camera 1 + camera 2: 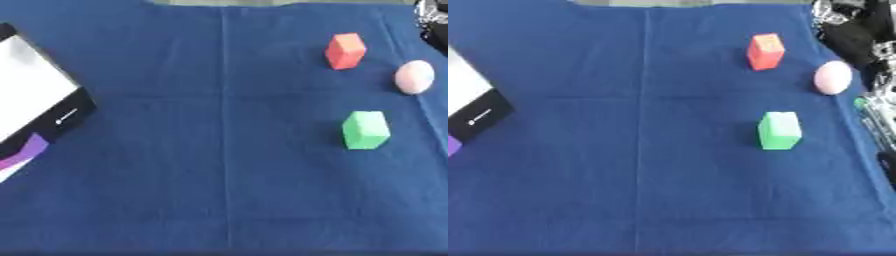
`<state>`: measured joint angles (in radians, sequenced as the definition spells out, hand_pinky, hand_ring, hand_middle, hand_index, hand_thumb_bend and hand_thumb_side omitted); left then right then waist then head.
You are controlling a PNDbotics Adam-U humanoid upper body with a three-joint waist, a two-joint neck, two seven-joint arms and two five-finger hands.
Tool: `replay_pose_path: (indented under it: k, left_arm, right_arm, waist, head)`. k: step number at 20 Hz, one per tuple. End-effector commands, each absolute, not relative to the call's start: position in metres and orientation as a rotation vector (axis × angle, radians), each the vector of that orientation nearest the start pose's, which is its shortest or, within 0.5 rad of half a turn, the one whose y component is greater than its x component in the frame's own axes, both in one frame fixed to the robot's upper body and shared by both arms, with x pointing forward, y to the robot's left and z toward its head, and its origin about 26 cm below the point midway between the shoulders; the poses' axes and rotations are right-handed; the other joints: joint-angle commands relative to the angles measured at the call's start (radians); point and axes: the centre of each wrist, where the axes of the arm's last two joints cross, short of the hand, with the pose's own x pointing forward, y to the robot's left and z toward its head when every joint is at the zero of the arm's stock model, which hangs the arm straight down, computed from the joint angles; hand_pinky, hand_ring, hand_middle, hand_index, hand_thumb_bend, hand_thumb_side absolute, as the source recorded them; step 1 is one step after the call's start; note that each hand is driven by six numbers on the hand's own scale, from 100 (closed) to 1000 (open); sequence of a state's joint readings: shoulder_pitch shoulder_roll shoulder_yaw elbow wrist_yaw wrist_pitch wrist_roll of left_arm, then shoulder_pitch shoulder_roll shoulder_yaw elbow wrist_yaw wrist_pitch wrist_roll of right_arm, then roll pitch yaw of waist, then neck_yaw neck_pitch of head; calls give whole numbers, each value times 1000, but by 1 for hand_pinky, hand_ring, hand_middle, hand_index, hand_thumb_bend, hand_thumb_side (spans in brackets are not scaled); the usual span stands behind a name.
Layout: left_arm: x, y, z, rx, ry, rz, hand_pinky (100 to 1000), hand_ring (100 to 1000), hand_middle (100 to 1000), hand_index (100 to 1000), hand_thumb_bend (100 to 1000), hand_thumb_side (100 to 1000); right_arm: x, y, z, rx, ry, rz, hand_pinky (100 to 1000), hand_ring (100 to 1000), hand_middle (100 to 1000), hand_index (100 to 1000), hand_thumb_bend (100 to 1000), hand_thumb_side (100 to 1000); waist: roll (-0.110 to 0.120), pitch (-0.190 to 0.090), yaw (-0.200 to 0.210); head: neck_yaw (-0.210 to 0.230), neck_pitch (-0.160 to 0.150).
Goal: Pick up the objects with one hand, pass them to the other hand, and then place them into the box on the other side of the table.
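Black and silver parts at the bench's far right corner may belong to the right hand (852, 35); its fingers cannot be made out, and no left hand shows. Nearest those parts lies a pale pink egg-shaped object (832, 77), then an upright red block (346, 50) and green block (365, 130). Pick these from the right, then pass leftward toward the white, black-rimmed box (52, 107) at the left edge.

We log a table under blue cloth (201, 165) — on it an orange block (346, 50), pink egg (414, 77), green block (365, 130), black-rimmed white box (35, 95) at the left edge.
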<state>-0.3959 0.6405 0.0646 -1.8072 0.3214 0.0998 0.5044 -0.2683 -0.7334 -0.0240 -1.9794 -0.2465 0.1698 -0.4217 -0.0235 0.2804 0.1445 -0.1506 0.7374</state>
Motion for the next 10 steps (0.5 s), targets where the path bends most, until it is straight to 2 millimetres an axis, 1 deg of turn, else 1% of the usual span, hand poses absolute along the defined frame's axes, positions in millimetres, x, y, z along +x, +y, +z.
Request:
replay_pose_path:
  k: [1, 4, 5, 9, 10]
  left_arm:
    - [324, 339, 248, 507, -2169, 156, 781, 631, 684, 828, 344, 651]
    - [324, 340, 249, 516, -2168, 148, 781, 631, 684, 827, 346, 648]
    - [324, 340, 249, 518, -2168, 146, 781, 631, 684, 827, 346, 648]
    - [324, 340, 250, 523, -2167, 139, 782, 631, 684, 827, 345, 648]
    - [324, 341, 250, 525, -2167, 138, 782, 631, 684, 827, 345, 648]
  right_arm:
    - [286, -330, 251, -621, -2117, 248, 827, 898, 827, 852, 131, 224]
    - [282, -340, 255, -689, -2051, 462, 838, 899, 830, 857, 203, 211]
    - [280, -343, 258, -709, -2029, 530, 844, 898, 831, 859, 246, 194]
    - [275, -354, 268, -786, -1921, 804, 864, 896, 833, 863, 362, 198]
    - [274, -356, 271, -802, -1891, 877, 868, 896, 835, 865, 377, 199]
  waist:
    - [-2, -25, 2]
    - [-7, -29, 1]
    - [-8, -30, 0]
    - [-10, -30, -2]
    - [-10, -30, -2]
  head:
    - [-1, 1]
    - [1, -4]
    - [0, -6]
    - [-2, -15]
    - [-2, -17]
